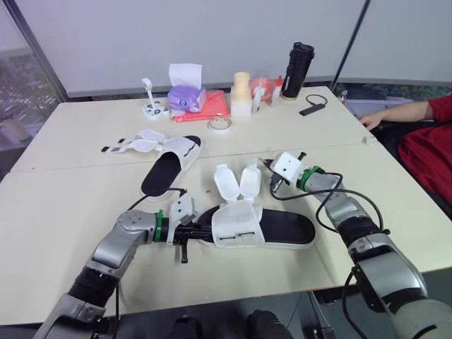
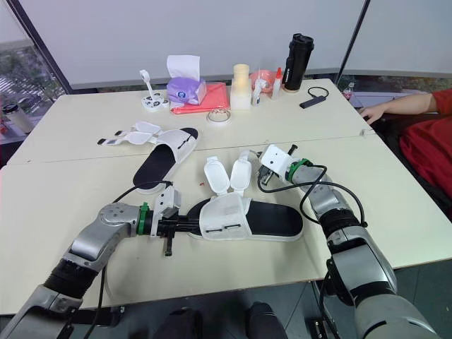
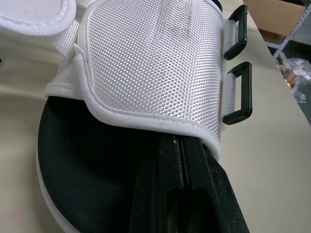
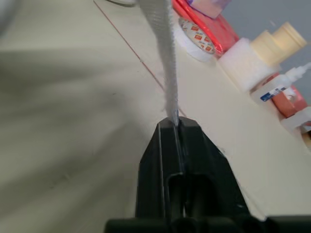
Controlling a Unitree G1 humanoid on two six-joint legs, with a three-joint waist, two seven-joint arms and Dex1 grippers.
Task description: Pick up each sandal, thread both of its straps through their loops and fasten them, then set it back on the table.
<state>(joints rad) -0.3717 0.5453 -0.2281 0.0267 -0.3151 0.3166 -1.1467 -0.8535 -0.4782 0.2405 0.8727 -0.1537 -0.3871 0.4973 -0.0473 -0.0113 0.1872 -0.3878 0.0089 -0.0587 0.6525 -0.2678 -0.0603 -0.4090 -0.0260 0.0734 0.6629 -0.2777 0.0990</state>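
Observation:
The near sandal [image 1: 282, 227], with a black footbed and a white mesh upper [image 3: 146, 63], lies on the table in front of me. My left gripper [image 1: 200, 232] is shut empty over its footbed, and the fingers [image 3: 194, 194] reach under the upper's edge. Two black loops [image 3: 239, 92] sit on the upper's side. Two white straps stand up from it. My right gripper [image 4: 174, 122] is shut on the tip of the strap [image 1: 249, 180] nearer to it. The second sandal [image 1: 171, 167] lies farther back on the left with its straps [image 1: 134, 146] spread open.
Along the far edge stand a purple tissue box [image 1: 186, 95], a red cloth [image 1: 212, 107], a tape roll [image 1: 219, 123], a cream cylinder [image 1: 241, 93], small bottles and a black flask [image 1: 297, 69]. A person's arm in a red sleeve [image 1: 424, 113] rests at the right.

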